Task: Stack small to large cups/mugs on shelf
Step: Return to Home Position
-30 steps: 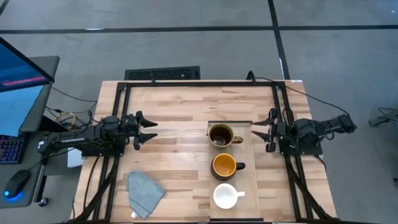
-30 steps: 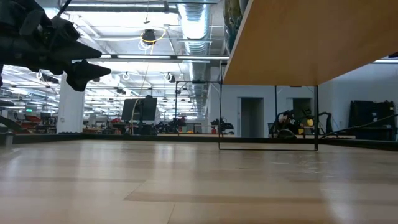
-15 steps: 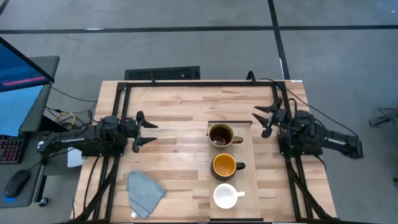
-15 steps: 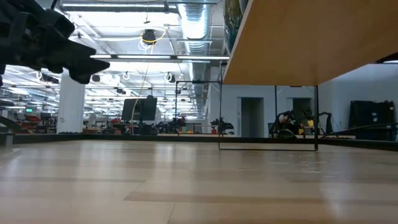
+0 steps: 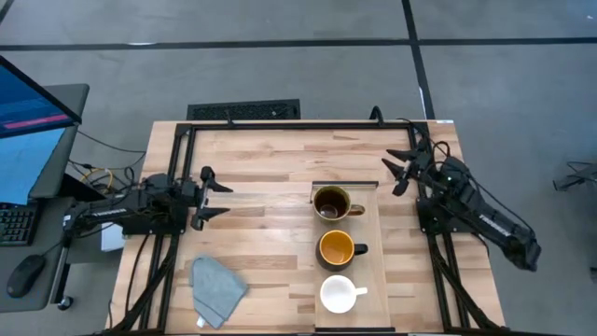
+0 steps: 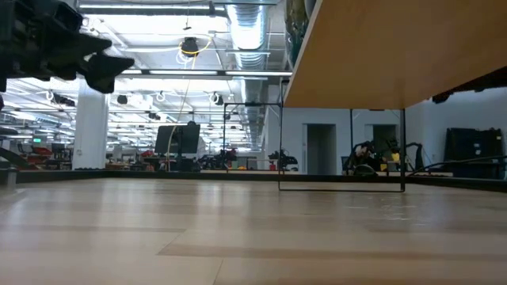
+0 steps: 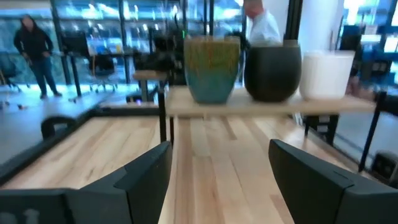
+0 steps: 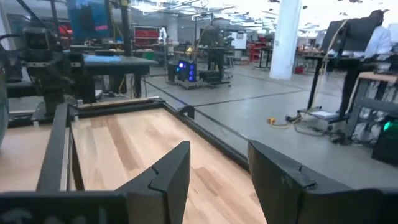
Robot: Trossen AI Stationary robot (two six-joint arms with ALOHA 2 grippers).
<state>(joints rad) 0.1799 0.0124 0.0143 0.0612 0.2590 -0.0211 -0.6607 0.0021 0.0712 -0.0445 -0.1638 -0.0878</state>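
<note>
Three mugs stand on their bases in a row on the pale wooden shelf (image 5: 373, 280), which is raised above the table on thin legs. They are a glossy teal-green mug (image 5: 331, 203) farthest, a dark mug with a yellow inside (image 5: 337, 248) in the middle, and a white mug (image 5: 338, 294) nearest. All three also show in the left wrist view: teal-green (image 7: 211, 68), dark (image 7: 272, 70), white (image 7: 326, 73). My left gripper (image 5: 216, 198) is open and empty left of the shelf, pointing at it. My right gripper (image 5: 401, 173) is open and empty, beyond the shelf's far right corner.
A grey-blue cloth (image 5: 217, 287) lies on the table near the front left. A dark metal frame (image 5: 298, 124) runs round the table's far and side edges. The shelf's underside (image 6: 380, 55) hangs over the table's right half. People stand in the room beyond.
My right gripper has gone toward the table's far edge and turned from pointing left at the shelf to pointing far-left, its arm swinging toward the near right. My left gripper has risen a little and drawn slightly back toward the left edge. The mugs have kept still.
</note>
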